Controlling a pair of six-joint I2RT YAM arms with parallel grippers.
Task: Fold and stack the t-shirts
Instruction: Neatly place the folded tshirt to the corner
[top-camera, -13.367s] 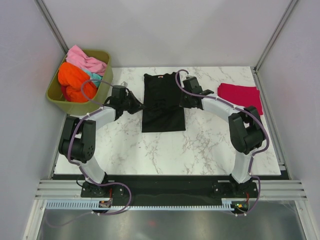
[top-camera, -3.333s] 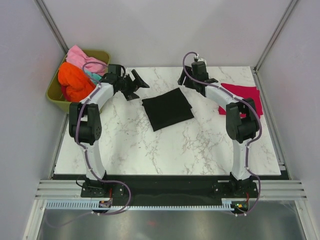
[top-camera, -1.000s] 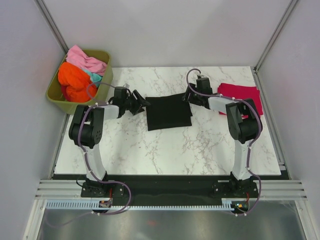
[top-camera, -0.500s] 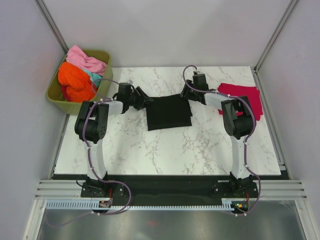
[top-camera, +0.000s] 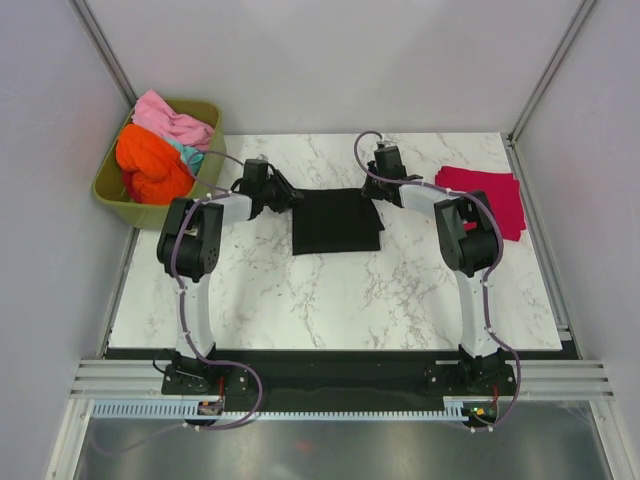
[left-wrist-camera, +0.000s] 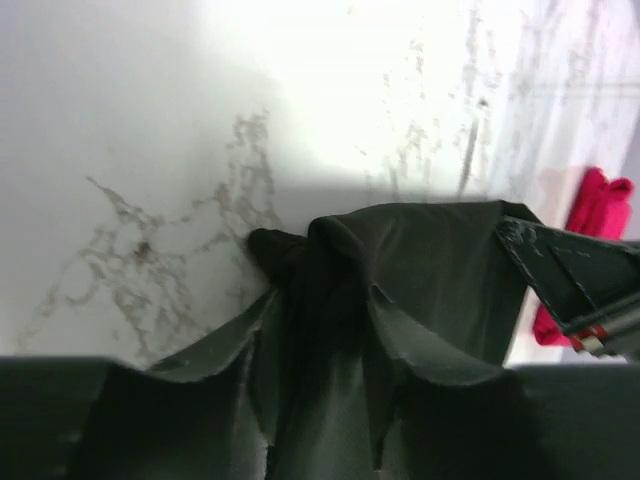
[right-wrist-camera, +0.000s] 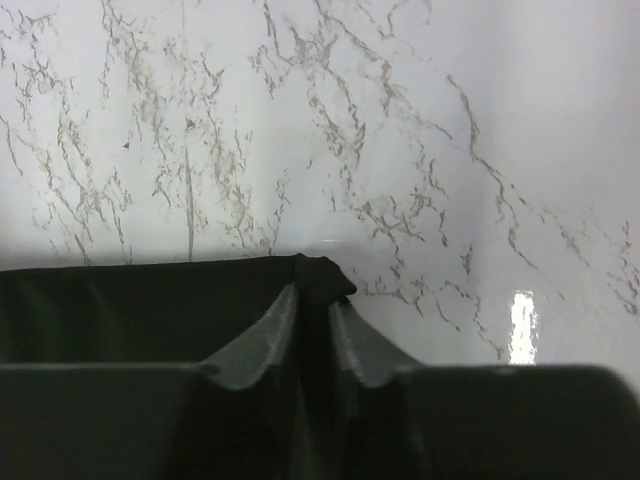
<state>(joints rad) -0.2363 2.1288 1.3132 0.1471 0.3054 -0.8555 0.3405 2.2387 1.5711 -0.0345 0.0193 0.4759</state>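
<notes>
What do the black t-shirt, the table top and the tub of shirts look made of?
The black t-shirt: soft matte cloth, likely cotton knit; it bunches into limp folds. The table top: glossy white slab with grey veins and glare; real marble or laminate is unclear. The tub: olive-green, smooth, thin rigid walls, probably moulded plastic.

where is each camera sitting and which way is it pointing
Top external: high behind the bases, looking down on the table; both arms show, left gripper and right gripper at the black t-shirt's far corners.
Left wrist: low over the marble, facing across toward the red t-shirt; its own fingers pinch black cloth.
Right wrist: low, facing the bare far marble; its fingers pinch a corner.
Shared: both wrist views show the black t-shirt.
</notes>
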